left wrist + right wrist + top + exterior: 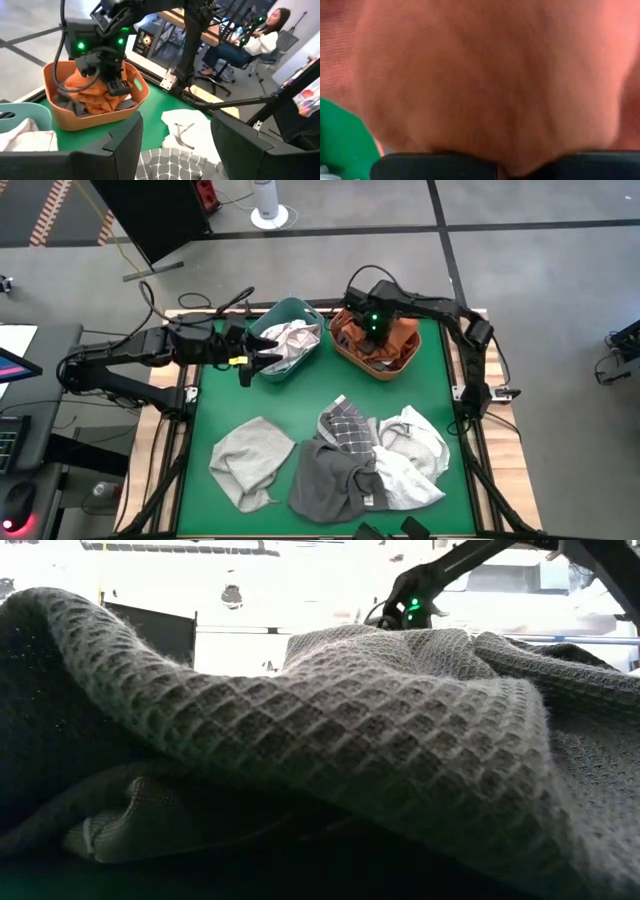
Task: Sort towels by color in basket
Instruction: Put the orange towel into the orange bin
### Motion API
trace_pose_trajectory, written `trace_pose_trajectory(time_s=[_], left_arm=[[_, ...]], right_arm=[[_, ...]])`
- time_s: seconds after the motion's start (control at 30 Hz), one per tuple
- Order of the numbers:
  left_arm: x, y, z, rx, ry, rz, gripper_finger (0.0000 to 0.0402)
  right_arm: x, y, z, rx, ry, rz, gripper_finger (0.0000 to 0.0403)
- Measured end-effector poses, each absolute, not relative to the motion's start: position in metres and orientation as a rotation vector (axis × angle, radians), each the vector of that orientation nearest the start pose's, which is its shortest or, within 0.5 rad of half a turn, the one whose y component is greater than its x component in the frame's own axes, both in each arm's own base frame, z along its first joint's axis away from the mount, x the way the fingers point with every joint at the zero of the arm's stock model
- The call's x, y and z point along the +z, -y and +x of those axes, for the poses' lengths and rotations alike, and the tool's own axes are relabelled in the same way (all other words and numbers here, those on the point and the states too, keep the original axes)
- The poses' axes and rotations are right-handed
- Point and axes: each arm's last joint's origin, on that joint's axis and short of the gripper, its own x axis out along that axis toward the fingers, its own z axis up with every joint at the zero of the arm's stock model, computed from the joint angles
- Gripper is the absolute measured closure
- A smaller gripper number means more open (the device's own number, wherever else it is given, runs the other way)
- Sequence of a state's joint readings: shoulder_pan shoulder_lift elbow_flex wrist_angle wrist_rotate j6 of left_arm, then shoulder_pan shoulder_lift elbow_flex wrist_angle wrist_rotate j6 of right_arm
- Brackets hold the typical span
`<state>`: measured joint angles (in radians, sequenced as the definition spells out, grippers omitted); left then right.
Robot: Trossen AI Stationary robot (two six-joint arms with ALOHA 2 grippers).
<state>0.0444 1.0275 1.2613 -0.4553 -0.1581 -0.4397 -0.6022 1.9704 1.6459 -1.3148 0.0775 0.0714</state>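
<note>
My right gripper (372,330) reaches down into the orange basket (388,371), shut on the rust-orange towel (95,100) that lies there over a dark grey cloth (65,102). My left gripper (250,362) is open and hovers level at the teal basket's (290,305) left side, touching nothing. A white towel (290,340) fills that basket. On the green mat lie a light grey towel (250,460), a dark grey towel (325,480), a checked towel (345,425) and a white towel (410,455). The dark grey waffle towel (350,740) blocks most of the low view. My right gripper comes from above, pointing down, and has a bunch of the rust-orange towel's top (515,160) between its two fingers. Orange cloth fills its wrist view, so edge or fold cannot be told. The towel rests in the orange basket.
The two baskets stand side by side at the far edge of the mat. The loose towels, except the light grey one apart to their left, overlap in a heap toward the near edge, leaving bare mat (300,400) in the middle. A person (260,40) sits at a desk beyond the table's right side.
</note>
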Motion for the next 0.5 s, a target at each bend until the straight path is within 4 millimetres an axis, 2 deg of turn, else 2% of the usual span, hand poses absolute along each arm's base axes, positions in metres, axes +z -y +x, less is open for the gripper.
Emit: trace_pose_trajectory(time_s=[0.13,0.27,0.37,0.5], left_arm=[[0.422,-0.014,0.201,0.250,-0.189,-0.421,0.0178],[0.421,-0.013,0.201,0.253,-0.205,-0.417,0.0178],[0.420,-0.014,0.201,0.253,-0.206,-0.412,0.0178],[0.420,-0.014,0.201,0.255,-0.208,-0.391,0.0178]], right_arm=[[0.215,0.214,0.304,-0.566,-1.634,0.500,0.0375],[0.213,0.215,0.303,-0.540,-1.654,0.491,0.0359],[0.219,0.213,0.301,-0.530,-1.650,0.479,0.0339],[0.244,0.209,0.289,-0.543,-1.607,0.475,0.0306]])
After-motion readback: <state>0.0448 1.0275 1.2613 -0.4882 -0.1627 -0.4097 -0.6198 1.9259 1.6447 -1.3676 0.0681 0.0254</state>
